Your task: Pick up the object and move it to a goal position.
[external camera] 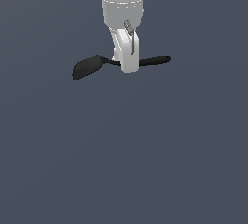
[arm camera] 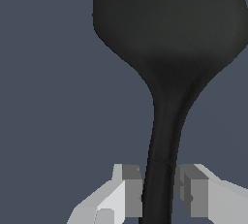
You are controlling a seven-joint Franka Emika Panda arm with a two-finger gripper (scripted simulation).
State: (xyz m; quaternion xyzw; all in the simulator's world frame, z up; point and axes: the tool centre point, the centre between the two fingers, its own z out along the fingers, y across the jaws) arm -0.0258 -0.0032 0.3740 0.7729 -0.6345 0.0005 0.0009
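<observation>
- The spatula (external camera: 92, 66) is showing as matte black, with a wide, flattish, angular blade and a thin straight handle narrowing smoothly out of it.
- In the exterior view it is lying crosswise in the upper middle of the frame, blade pointing toward the exterior view's left and handle tip reaching toward the exterior view's right, tilting a little so the handle end sits higher in the picture.
- The gripper (external camera: 128, 65) is coming down from the top centre of the exterior frame: a smooth pale grey cylindrical wrist, then white blocky fingers (external camera: 130, 48) crossing the spatula's handle near its middle.
- In the wrist view the spatula (arm camera: 167, 39) is filling most of the picture, blade broad and dark, handle running down between the finger pads.
- The gripper (arm camera: 160, 196) is pinching the handle: one grey, square-edged pad (arm camera: 131, 191) is touching it, and the other is sitting just beside it with a thin gap showing.
- The ground (external camera: 121, 160) is looking like a flat, uniform slate blue-grey with no texture.
- Whether the spatula is resting on the ground or hanging above it, I cannot tell.
</observation>
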